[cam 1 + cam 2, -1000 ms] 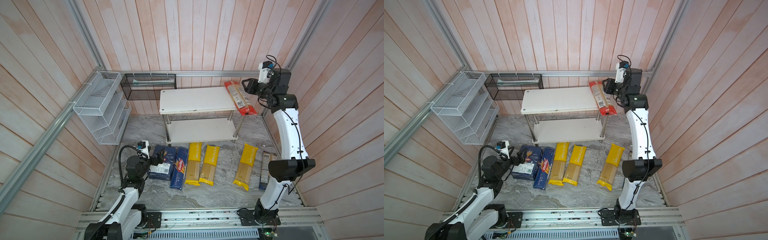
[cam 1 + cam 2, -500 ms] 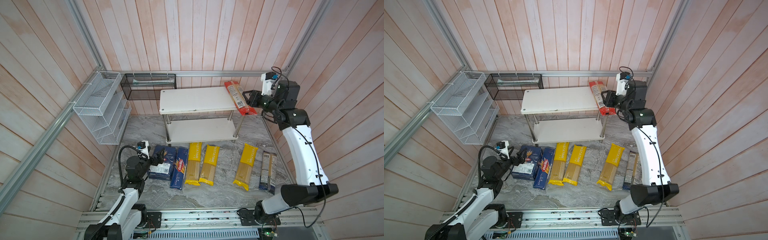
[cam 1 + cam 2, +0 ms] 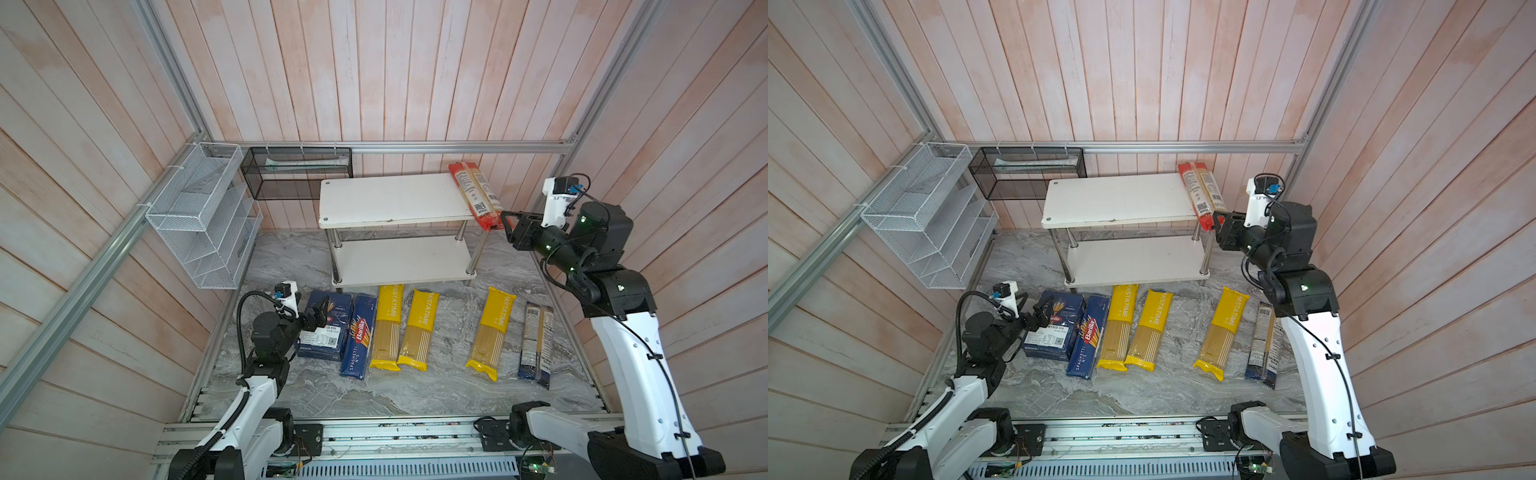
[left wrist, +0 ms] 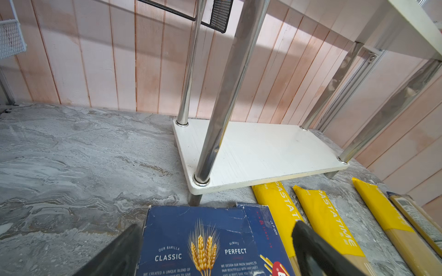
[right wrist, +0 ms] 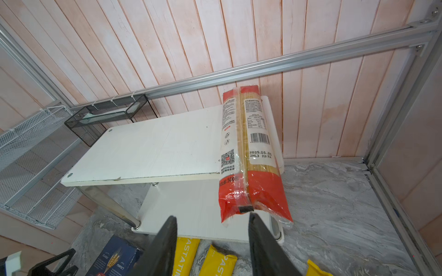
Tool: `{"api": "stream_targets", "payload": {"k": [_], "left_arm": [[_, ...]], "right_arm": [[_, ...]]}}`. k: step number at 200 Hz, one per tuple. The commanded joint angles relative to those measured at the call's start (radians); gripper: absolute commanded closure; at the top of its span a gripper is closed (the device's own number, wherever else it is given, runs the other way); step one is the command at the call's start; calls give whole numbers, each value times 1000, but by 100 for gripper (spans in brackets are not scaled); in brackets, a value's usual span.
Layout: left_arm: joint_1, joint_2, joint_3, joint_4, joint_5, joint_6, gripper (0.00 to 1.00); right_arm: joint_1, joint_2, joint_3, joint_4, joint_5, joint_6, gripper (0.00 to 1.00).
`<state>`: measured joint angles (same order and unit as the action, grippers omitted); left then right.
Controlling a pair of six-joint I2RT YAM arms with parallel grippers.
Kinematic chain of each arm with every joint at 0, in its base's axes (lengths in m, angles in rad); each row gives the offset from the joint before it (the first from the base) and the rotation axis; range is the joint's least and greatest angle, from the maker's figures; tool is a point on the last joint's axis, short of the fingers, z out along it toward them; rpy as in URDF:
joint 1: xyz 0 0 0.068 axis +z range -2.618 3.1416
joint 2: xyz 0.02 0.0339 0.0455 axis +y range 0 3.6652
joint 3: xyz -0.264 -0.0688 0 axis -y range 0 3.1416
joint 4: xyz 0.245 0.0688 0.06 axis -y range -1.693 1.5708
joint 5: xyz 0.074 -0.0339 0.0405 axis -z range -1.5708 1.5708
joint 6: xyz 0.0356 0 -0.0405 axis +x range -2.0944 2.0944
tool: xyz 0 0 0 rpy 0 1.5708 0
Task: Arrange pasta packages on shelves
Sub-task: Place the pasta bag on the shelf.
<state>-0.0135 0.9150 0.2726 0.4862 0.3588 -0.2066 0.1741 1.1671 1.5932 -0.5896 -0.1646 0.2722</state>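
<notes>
The red bag [image 3: 473,195] is lying at the right end of the top board [image 3: 374,201] of the shelves [image 3: 468,272], upper right of centre in both top views. Its red end is overhanging the front edge. The right pincer [image 3: 507,227] is hanging just beside that end, jaws parted and gripping nothing.

I am judging the step as clearing away from a placed bag. The pincer should be backing straight off along the bag's length, since a sideways brush on the overhang could be tipping the bag off the board. A nudge further in may be worth making first.

The left pincer [image 3: 319,316] is hovering at the lower left with jaws wide over the box [image 3: 328,347]; I cannot tell whether it is touching it. 6 packs are waiting in a row on the table [image 3: 415,395]: the box, the blue pack [image 3: 357,336], 3 yellow bags [image 3: 386,328] and the dark bag [image 3: 536,340]. The lower board [image 3: 399,259] is standing bare.

The table is grey, marbled and looking smooth, so bags may be sliding under a push. Pink plank walls [image 3: 415,62] are closing in on 3 sides. A wire organiser [image 3: 199,216] and a black basket [image 3: 297,178] are hanging at the upper left.
</notes>
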Motion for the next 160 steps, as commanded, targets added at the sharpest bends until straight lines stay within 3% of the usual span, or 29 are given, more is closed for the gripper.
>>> {"api": "stream_targets", "payload": {"k": [1, 160], "left_arm": [[-2, -2, -13, 11, 1, 3, 0], [-3, 0, -12, 11, 0, 2, 0]], "right_arm": [[-1, 11, -23, -43, 34, -19, 52], [-1, 108, -71, 34, -53, 2, 52]]}}
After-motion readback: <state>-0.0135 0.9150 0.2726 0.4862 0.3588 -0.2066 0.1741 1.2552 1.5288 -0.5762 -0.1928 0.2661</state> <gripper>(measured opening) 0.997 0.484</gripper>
